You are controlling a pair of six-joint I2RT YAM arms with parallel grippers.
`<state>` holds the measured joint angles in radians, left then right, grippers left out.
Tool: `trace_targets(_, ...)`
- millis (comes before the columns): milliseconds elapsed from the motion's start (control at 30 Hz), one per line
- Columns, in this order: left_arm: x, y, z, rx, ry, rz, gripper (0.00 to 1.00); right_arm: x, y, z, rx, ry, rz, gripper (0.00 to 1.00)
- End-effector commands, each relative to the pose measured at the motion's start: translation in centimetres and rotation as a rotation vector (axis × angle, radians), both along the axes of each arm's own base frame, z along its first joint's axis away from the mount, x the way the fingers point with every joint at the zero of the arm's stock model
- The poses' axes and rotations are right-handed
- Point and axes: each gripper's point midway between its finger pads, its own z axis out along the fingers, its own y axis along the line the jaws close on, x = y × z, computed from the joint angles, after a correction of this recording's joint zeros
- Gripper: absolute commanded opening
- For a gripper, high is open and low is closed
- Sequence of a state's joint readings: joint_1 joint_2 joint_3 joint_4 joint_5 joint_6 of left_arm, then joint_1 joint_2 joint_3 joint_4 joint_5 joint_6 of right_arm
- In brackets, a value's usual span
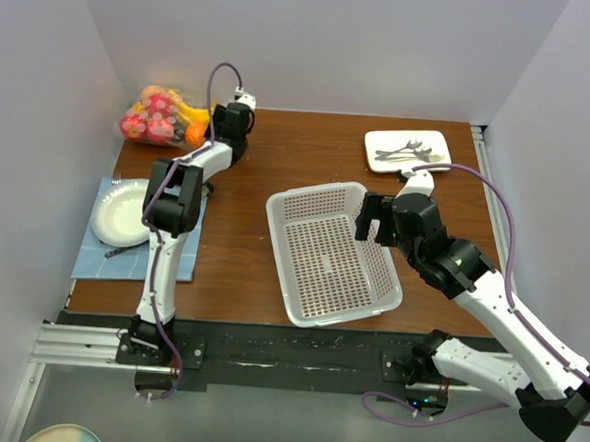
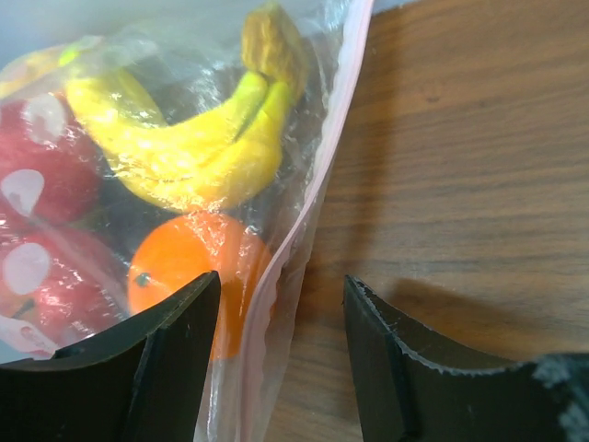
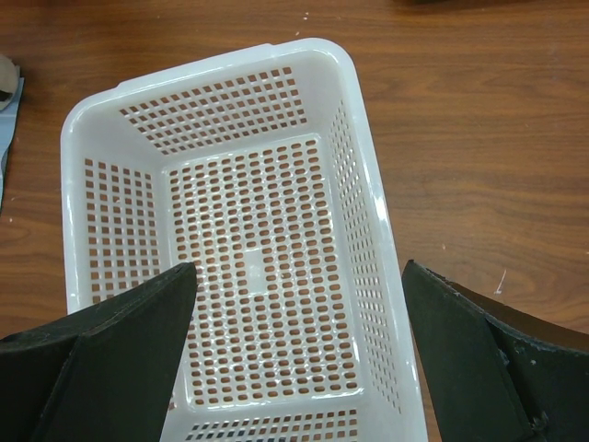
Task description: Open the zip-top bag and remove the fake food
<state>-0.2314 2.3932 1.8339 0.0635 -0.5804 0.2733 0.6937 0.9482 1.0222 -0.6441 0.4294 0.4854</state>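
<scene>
**Left pincer open at the bag's zip edge**

The left gripper (image 2: 281, 295) stands open and holds nothing. The pink zip edge of the zip-top bag (image 2: 317, 120) runs down between its fingers. The bag lies closed in the table's (image 1: 242, 268) far left corner. The fake food is inside it: a yellow banana (image 2: 193, 152), an orange (image 2: 184, 262) and red pieces (image 2: 46, 184). The right gripper (image 3: 299, 276) is spread wide and empty above the white basket (image 3: 359, 147) at mid-table.
</scene>
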Motion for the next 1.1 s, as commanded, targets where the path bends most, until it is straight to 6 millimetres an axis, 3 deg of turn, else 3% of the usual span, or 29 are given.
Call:
trace_targets(0,0.8,0.6,-0.8,0.049,-0.024,0.03,0.61,-0.4,-0.6,0.9,0.014,-0.016,-0.022,0.98)
trace_targets(133,1.4,1.1,-0.6,0.046,-0.039,0.043,0.55,-0.4,-0.8,1.3,0.008,-0.02,-0.024,0.98)
trace_targets(233,1.5,1.0,-0.2,0.042,-0.051,0.042,0.22,-0.5,-0.8,1.3,0.008,-0.019,-0.025,0.98)
trace_targets(267,1.5,1.0,0.0,0.039,-0.053,0.038,0.05,-0.5,-0.7,1.1,0.005,-0.017,-0.021,0.98)
trace_targets(300,1.5,0.9,0.6,0.032,-0.061,0.034,0.0,-0.4,-0.7,1.1,0.007,-0.018,-0.023,0.98)
trace_targets(367,1.5,0.3,1.5,0.02,-0.071,0.018,0.0,-0.4,-0.5,0.8,0.003,-0.009,-0.018,0.97)
trace_targets(467,1.5,-0.8,5.2,-0.022,-0.123,-0.018,0.0,-0.2,-0.2,0.6,0.009,-0.006,-0.009,0.97)
trace_targets(500,1.4,-1.2,7.9,-0.038,-0.166,-0.029,0.0,-0.2,0.0,0.6,0.011,-0.006,-0.003,0.97)
trace_targets(567,1.2,-2.6,11.0,-0.059,-0.199,-0.071,0.0,0.1,0.3,0.6,0.013,-0.01,0.003,0.97)
trace_targets(600,1.1,-3.3,14.3,-0.078,-0.25,-0.088,0.0,0.2,0.5,0.6,0.012,-0.01,0.007,0.97)
trace_targets(667,0.4,-4.8,17.3,-0.099,-0.269,-0.134,0.0,0.6,0.8,0.4,0.004,-0.01,0.013,0.97)
trace_targets(700,-0.3,-5.1,20.9,-0.124,-0.327,-0.147,0.0,0.7,0.9,0.2,-0.001,-0.007,0.019,0.97)
trace_targets(767,-1.6,-5.8,23.2,-0.151,-0.334,-0.189,0.0,1.1,1.1,-0.3,-0.017,0.001,0.02,0.97)
trace_targets(800,-2.7,-5.8,25.9,-0.174,-0.373,-0.201,0.0,1.2,1.2,-0.4,-0.024,0.003,0.021,0.96)
trace_targets(867,-3.9,-6.0,27.7,-0.196,-0.382,-0.227,0.0,1.5,1.4,-0.7,-0.031,0.004,0.025,0.96)
trace_targets(900,-5.1,-5.8,29.7,-0.211,-0.41,-0.236,0.0,1.7,1.5,-1.3,-0.043,0.016,0.024,0.96)
trace_targets(1067,-9.1,-5.8,33.3,-0.253,-0.43,-0.299,0.0,2.3,2.8,-3.3,-0.053,0.058,0.053,0.95)
